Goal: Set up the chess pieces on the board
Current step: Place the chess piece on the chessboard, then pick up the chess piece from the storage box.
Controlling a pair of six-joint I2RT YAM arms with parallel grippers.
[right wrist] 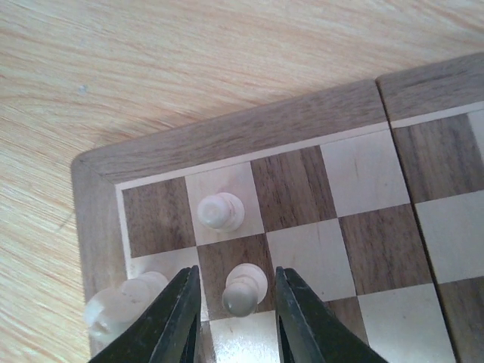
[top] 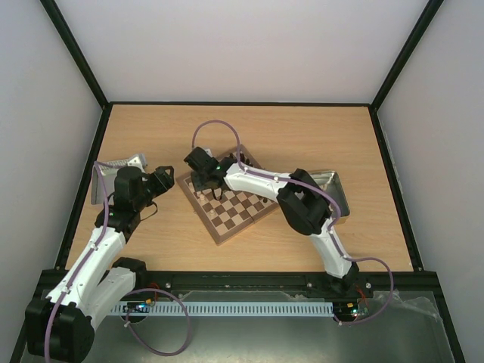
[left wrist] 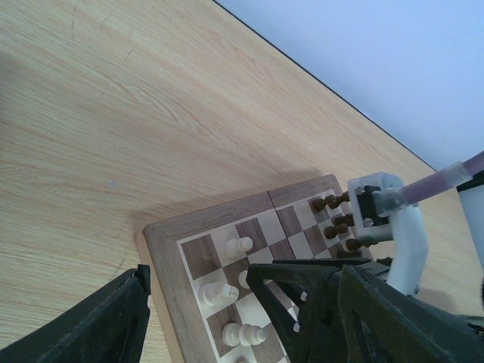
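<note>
Cream piece (right wrist: 121,304) half behind right claw (right wrist: 237,286)

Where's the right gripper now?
The right gripper hangs over the board's left corner in the top view; its camera shows a cream pawn between its fingers.

No lettering, number, brand or sign can be read in any view. The board (right wrist: 249,128) under the right gripper (right wrist: 237,276) shows only plain checks and a bare rim. The chess pieces (right wrist: 220,211) between and just beyond its fingers are unmarked wood.
</note>
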